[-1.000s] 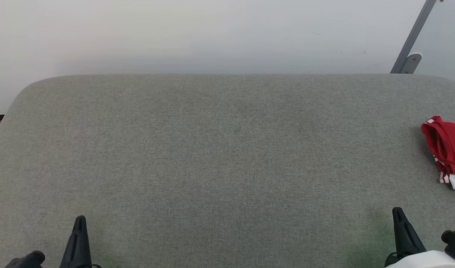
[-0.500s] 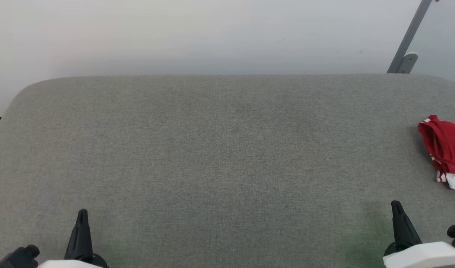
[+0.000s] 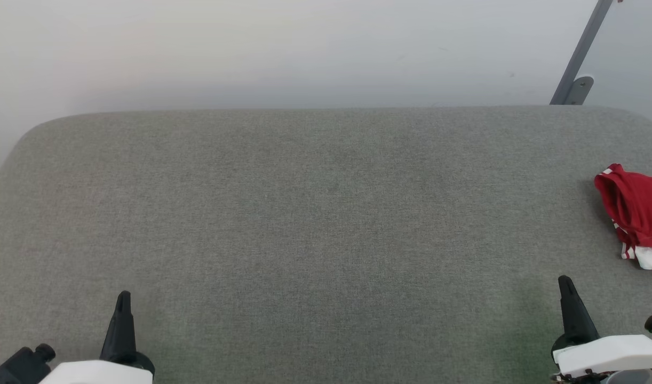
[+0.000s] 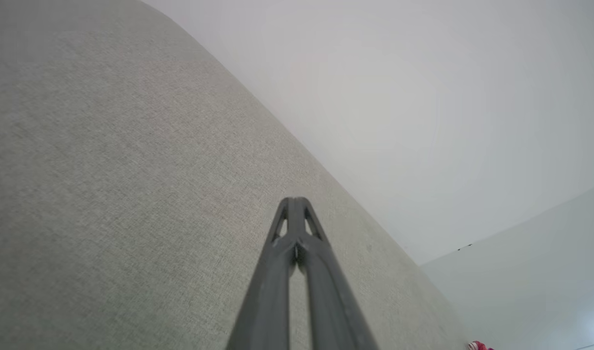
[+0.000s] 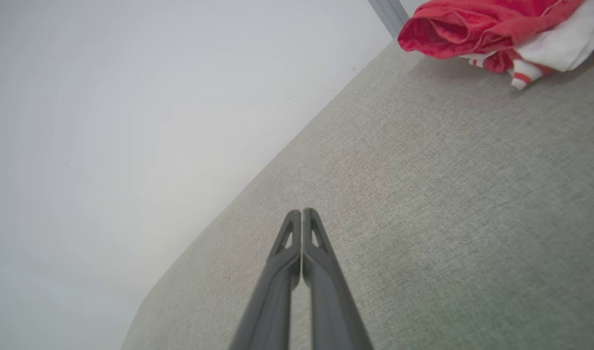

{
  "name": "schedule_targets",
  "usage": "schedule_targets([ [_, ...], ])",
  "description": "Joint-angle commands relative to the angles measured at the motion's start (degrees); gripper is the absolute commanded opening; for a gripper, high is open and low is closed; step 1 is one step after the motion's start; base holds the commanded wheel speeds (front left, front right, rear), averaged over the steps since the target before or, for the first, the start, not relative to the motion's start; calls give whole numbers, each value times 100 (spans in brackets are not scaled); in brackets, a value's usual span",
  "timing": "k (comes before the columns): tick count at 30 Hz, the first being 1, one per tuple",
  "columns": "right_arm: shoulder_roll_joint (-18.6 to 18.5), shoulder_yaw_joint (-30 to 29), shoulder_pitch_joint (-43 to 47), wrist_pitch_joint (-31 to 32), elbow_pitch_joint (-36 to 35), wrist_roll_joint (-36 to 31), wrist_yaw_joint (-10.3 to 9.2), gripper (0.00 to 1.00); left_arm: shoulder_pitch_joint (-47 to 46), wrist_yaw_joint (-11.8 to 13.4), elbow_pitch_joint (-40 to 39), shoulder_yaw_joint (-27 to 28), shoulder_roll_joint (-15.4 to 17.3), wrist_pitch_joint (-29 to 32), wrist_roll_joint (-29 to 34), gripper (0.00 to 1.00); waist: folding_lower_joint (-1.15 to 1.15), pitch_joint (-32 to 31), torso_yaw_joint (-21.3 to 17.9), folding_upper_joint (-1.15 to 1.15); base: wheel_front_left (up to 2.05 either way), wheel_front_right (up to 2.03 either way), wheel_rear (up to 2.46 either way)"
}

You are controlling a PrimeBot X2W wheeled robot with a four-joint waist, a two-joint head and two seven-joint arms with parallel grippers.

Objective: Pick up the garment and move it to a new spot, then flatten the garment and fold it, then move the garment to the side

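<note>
Head view: the garment (image 3: 633, 210) lies at the far right of the grey padded surface (image 3: 326, 213), cut off by the frame edge. It looks bunched rather than squared, though I cannot judge the hidden part. That spot fits either a heap waiting to be lifted or a piece set aside. My left claw (image 3: 123, 298) and right claw (image 3: 565, 282) sit low at the near edge, well apart from the cloth, a parked posture that leaves the middle free.

Left wrist view: my left claw (image 4: 293, 201) is closed, fingers together on nothing; a red scrap (image 4: 479, 346) shows far off.

Right wrist view: my right claw (image 5: 302, 214) is closed and empty; the garment (image 5: 477, 24) lies ahead, red folds over white sleeve, striped trim showing.
</note>
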Motion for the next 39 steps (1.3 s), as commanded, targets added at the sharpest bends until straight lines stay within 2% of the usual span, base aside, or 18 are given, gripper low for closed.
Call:
schedule_targets([
  [1, -2, -18, -125, 61, -75, 186, -1, 0, -190, -7, -45, -2, 12, 43, -207, 0, 0, -2, -6, 0, 0, 0, 0],
  [39, 193, -103, -453, 670, -130, 2275, -2, 0, -640, -12, 202, -31, -103, 652, -2397, 0, 0, -45, -151, 0, 0, 0, 0],
])
